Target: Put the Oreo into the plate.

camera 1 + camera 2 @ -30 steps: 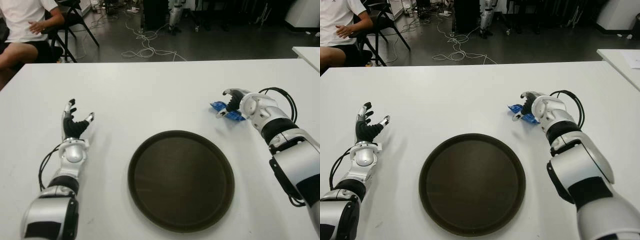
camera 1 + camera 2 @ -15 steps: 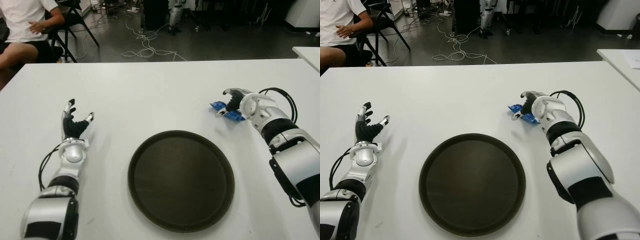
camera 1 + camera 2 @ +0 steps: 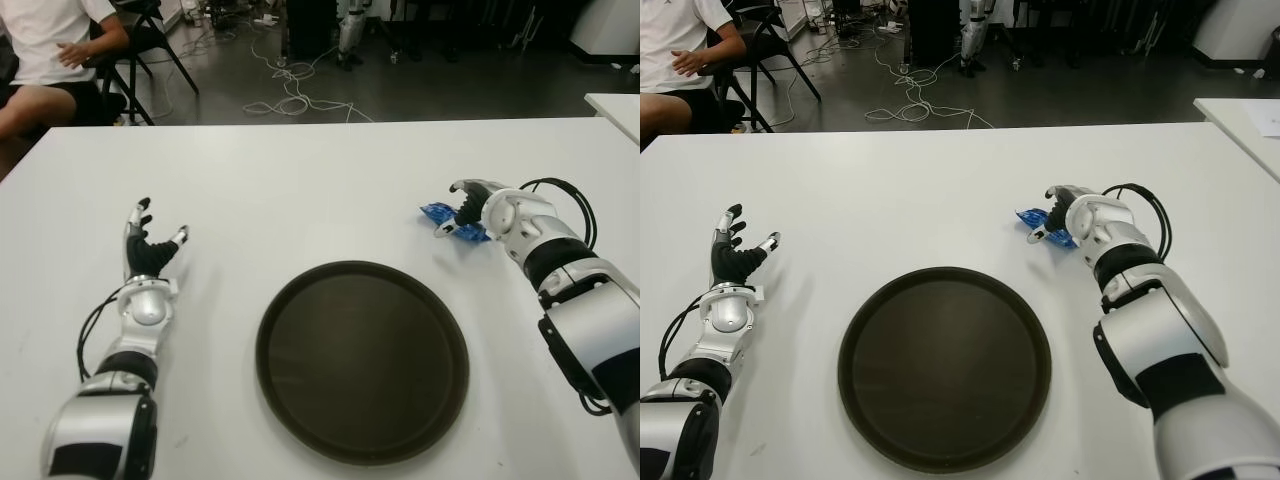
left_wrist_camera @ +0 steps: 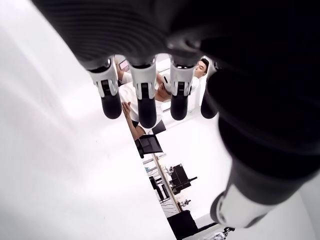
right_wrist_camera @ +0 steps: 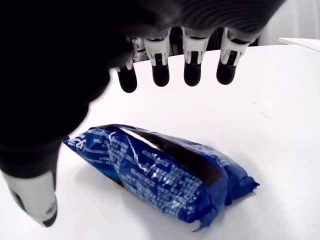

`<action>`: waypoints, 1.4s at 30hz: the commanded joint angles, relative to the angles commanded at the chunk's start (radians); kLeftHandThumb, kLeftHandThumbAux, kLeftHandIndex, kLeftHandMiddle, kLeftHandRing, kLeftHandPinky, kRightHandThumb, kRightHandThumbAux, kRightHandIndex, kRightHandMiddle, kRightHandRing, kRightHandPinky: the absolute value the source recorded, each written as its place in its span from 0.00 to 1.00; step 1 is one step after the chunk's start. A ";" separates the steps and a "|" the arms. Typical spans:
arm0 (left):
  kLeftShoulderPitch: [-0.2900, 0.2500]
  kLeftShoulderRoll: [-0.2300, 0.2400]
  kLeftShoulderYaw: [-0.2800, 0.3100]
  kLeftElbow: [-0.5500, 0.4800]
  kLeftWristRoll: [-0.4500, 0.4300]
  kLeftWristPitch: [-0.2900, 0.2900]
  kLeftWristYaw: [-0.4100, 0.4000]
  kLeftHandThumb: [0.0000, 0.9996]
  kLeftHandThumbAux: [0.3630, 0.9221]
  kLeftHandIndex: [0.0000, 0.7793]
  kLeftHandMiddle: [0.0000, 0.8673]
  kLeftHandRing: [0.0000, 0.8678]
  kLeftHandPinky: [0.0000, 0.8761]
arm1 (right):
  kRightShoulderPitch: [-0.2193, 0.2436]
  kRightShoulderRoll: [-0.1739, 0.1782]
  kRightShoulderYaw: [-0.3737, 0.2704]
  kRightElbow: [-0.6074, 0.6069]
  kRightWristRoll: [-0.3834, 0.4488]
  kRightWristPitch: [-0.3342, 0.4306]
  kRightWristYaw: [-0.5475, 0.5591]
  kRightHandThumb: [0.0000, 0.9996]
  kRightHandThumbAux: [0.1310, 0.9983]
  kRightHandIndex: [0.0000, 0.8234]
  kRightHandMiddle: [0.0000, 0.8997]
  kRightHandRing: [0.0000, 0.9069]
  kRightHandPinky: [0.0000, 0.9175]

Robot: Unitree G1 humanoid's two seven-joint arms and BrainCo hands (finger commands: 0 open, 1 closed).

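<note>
The Oreo is a blue foil packet lying on the white table, beyond the plate's far right rim. My right hand arches over it, open: the fingertips hang above the packet's far side, the thumb stands off its near end, and neither presses on it. The plate is a round dark tray at the table's middle front, with nothing in it. My left hand shows at the left of the plate, open, fingers pointing away from me.
A seated person is beyond the table's far left corner, beside black chairs. Cables trail on the floor behind the table. The corner of another white table shows at the far right.
My right hand has shifted very slightly over the Oreo packet, which stays where it was. The left hand has not moved.
</note>
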 joint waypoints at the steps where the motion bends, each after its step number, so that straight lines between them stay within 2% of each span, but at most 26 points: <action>1: 0.000 0.000 0.000 0.000 0.000 0.000 0.000 0.00 0.79 0.09 0.12 0.11 0.09 | -0.001 0.001 -0.002 0.000 0.002 0.003 0.001 0.00 0.63 0.06 0.07 0.04 0.00; 13: -0.001 0.001 0.001 0.003 0.001 0.013 0.001 0.00 0.73 0.08 0.11 0.10 0.09 | -0.004 0.015 -0.028 0.010 0.019 0.019 -0.008 0.00 0.64 0.03 0.04 0.03 0.00; 18: -0.001 0.003 -0.001 0.004 0.004 0.017 0.002 0.00 0.73 0.09 0.13 0.11 0.09 | -0.003 0.021 -0.037 0.012 0.022 0.020 -0.001 0.00 0.65 0.02 0.03 0.02 0.00; 23: 0.001 0.001 0.006 0.004 -0.006 0.012 -0.009 0.00 0.74 0.08 0.12 0.10 0.09 | 0.020 0.032 -0.049 0.014 0.034 -0.002 -0.007 0.00 0.66 0.01 0.02 0.02 0.00; 27: 0.001 0.000 0.009 0.003 -0.009 0.012 -0.011 0.00 0.73 0.08 0.11 0.10 0.10 | 0.058 0.053 -0.094 0.011 0.082 -0.035 -0.020 0.00 0.67 0.00 0.01 0.01 0.00; 31: 0.003 0.001 0.005 0.002 -0.004 0.007 -0.005 0.00 0.72 0.08 0.11 0.10 0.10 | 0.079 0.060 -0.118 0.013 0.110 -0.077 -0.012 0.00 0.68 0.00 0.00 0.00 0.00; 36: 0.006 0.000 0.003 -0.003 -0.002 0.001 -0.001 0.00 0.76 0.09 0.12 0.11 0.10 | 0.082 0.061 -0.105 0.022 0.099 -0.080 0.012 0.00 0.66 0.00 0.00 0.00 0.00; 38: 0.007 0.002 0.001 -0.006 0.001 -0.001 0.003 0.00 0.77 0.09 0.13 0.11 0.10 | 0.068 0.059 -0.063 0.029 0.060 -0.054 0.054 0.00 0.66 0.00 0.00 0.00 0.00; 42: 0.009 0.003 -0.003 -0.009 0.006 -0.004 0.009 0.00 0.78 0.09 0.13 0.12 0.10 | 0.058 0.061 -0.027 0.034 0.026 -0.028 0.094 0.00 0.67 0.00 0.00 0.00 0.00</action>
